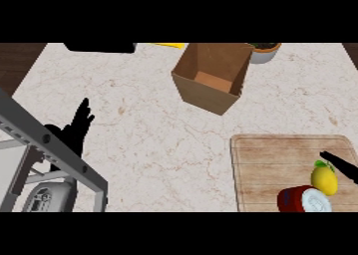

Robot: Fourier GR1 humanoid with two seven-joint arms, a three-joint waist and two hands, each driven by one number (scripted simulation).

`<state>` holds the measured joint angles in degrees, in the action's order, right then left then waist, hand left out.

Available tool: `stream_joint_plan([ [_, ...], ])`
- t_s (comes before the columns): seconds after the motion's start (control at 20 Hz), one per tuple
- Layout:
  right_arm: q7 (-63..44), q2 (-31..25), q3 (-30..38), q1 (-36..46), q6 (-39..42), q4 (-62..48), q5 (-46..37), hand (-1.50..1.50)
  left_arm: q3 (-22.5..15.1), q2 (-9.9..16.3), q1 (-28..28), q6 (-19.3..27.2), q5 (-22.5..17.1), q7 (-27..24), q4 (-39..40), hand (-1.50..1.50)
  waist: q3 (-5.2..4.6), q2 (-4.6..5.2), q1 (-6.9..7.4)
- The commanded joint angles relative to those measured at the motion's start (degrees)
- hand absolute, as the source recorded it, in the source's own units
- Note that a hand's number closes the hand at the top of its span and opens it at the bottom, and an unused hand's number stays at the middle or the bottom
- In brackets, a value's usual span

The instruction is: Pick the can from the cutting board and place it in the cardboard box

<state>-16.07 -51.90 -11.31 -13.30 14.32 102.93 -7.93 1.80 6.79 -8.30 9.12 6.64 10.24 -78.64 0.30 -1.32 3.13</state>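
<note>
Can (303,200) lies just below right hand (347,170), untouched.

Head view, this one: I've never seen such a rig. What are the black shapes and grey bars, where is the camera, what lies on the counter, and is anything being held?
The camera sits at the robot's head and looks steeply down at a marble counter. The grey bars at the lower left are the robot's left forearm; the black shape above them is its left hand, open with fingers up, resting and holding nothing. At the right edge, the black fingers are its right hand, open and stretched over the wooden cutting board, also holding nothing. On the board are a red can with a white end, standing upright, and a yellow lemon beside it. Farther back stands an open cardboard box, where the can is meant to go. Behind the box a grey pot shows partly, along with a dark object and something yellow that I cannot identify.
</note>
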Motion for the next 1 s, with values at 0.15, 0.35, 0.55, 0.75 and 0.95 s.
stream_joint_plan([
  [0.15, -3.7, 2.7, -2.6, 1.9, 0.8, 2.7, -0.3, -1.50, 6.3, 10.0, 4.1, -3.9, 9.2, -2.8, -4.3, 0.00, -0.26, 1.21, -1.69],
  [0.35, -6.0, 3.9, -3.1, 5.2, 2.8, 5.1, 1.6, -1.50, 7.3, 8.6, 4.9, -4.4, 11.1, -5.8, -2.3, 0.00, -0.35, 1.34, -2.02],
  [0.55, -6.3, 5.6, -4.3, 6.5, 3.3, 6.3, 1.3, -1.50, 8.6, 8.7, 3.0, -4.3, 11.8, -3.5, -4.3, 0.00, -0.30, 1.21, -2.30],
  [0.75, -10.4, 6.4, -4.3, 8.7, 4.5, 9.1, 2.9, -1.50, 10.5, 9.4, 3.2, -6.2, 10.6, -4.1, -2.9, 0.00, -0.37, 1.29, -2.27],
  [0.95, -13.5, 7.4, -8.3, 7.9, 4.6, 7.9, -1.4, -1.50, 9.8, 8.5, 2.7, -5.0, 12.4, -3.9, -3.5, 0.00, -0.32, 1.34, -2.19],
])
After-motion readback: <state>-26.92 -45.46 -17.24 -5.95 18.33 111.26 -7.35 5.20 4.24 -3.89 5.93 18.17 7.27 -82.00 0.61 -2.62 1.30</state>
